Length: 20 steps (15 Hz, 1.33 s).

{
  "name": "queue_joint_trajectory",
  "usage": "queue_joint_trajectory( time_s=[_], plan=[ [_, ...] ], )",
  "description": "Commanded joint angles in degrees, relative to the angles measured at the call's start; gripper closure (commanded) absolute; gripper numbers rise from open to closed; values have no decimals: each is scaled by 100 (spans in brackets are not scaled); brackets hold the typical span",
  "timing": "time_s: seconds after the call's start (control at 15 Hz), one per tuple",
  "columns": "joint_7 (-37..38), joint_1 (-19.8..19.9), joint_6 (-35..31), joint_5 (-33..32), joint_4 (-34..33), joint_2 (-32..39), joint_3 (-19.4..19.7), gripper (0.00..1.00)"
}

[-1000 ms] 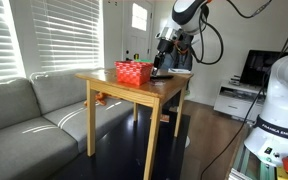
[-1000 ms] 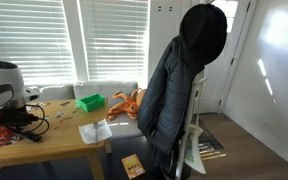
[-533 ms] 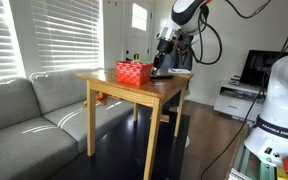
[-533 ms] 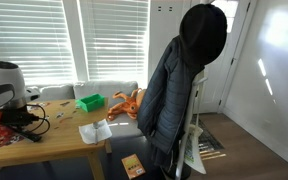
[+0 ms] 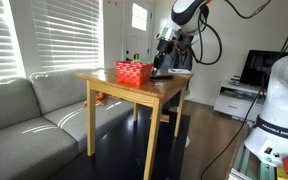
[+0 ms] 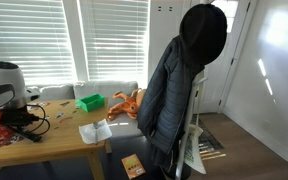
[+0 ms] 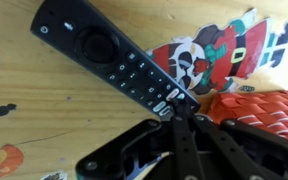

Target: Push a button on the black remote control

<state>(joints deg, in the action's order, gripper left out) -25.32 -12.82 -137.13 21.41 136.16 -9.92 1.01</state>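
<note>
In the wrist view the black remote control (image 7: 109, 55) lies flat on the wooden table, running from the upper left down to the middle, buttons facing up. My gripper (image 7: 174, 110) is shut, fingers pressed together, with the tips on the remote's lower end by its bottom row of buttons. In an exterior view the gripper (image 5: 158, 68) reaches down to the table top just beside the red mesh basket (image 5: 134, 72); the remote itself shows there as a dark, flat shape under the tips.
The red basket (image 7: 259, 115) lies right next to the gripper in the wrist view. A Santa Claus sticker (image 7: 219, 50) is on the wooden table (image 5: 124, 88). A grey sofa (image 5: 29, 115) stands beside the table. Another exterior view shows a desk with clutter (image 6: 44, 125) and a hanging dark coat (image 6: 179, 85).
</note>
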Motion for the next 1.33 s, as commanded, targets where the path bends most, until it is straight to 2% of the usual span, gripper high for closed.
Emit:
queue_joint_trajectory(
  time_s=[0.0,0.4,0.6,1.27],
  plan=[
    [-116,120,1,77,-103,102,-97,100],
    [-206,151,-58,101,-46,168,-65,100],
    [-480,145,-133,245,19,203,-26,100],
    [-2324,222,-47,1402,355,196,180,100]
  ],
)
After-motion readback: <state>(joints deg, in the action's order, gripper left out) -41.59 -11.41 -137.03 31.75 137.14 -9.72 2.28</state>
